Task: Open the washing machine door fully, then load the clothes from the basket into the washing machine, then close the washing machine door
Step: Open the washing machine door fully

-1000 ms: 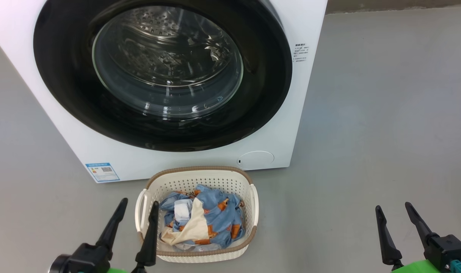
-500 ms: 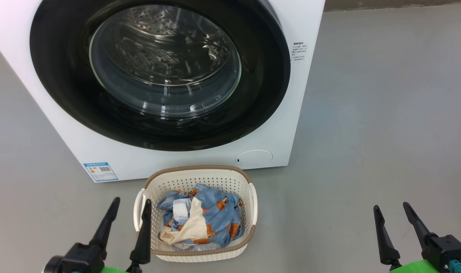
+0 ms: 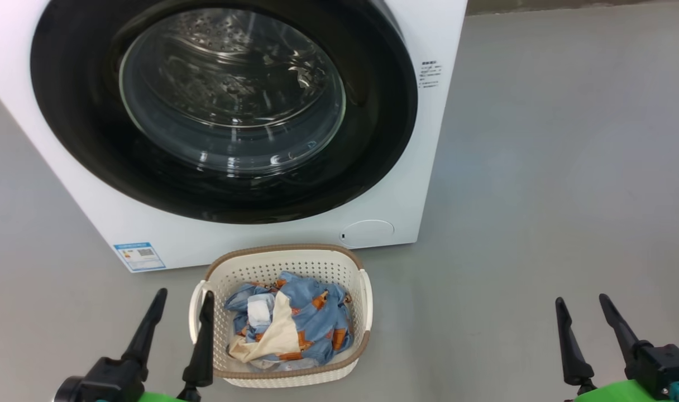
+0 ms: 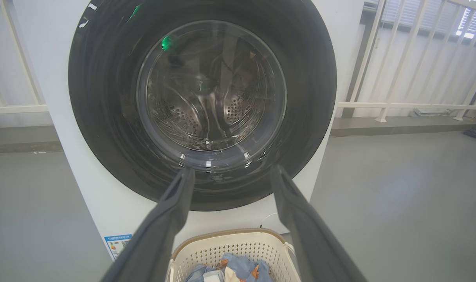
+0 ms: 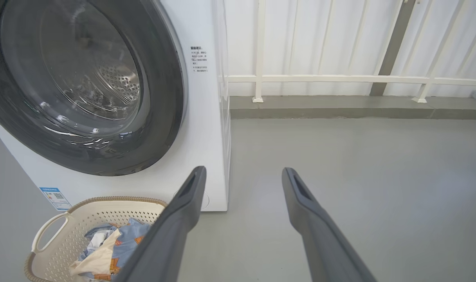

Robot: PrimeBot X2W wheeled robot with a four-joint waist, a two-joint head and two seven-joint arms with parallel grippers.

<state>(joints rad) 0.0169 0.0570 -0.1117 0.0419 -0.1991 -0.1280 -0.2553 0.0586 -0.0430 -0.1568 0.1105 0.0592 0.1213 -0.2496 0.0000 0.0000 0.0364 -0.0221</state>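
Observation:
The white washing machine (image 3: 429, 139) stands on the floor ahead, its round glossy black door (image 3: 82, 139) shut flat against the front, steel drum visible through the glass. The cream basket (image 3: 278, 257) sits on the floor just below the door and holds the blue, orange-printed and cream clothes (image 3: 295, 324). My left gripper (image 3: 184, 297) is open, low at the basket's left handle, with nothing between its fingers. My right gripper (image 3: 581, 302) is open and empty over bare floor far right of the basket. The left wrist view faces the door (image 4: 105, 117) and basket (image 4: 230, 243); the right wrist view shows them at its left (image 5: 171, 98).
Grey floor (image 3: 540, 167) spreads wide to the right of the machine. A white railing (image 5: 339, 78) with a low kerb runs behind the machine. A blue label (image 3: 139, 255) and a round flap (image 3: 367, 233) sit low on the machine's front.
The whole head view has shifted a little left, so the camera has turned. Both grippers stay open in much the same places; basket, clothes and door are unmoved.

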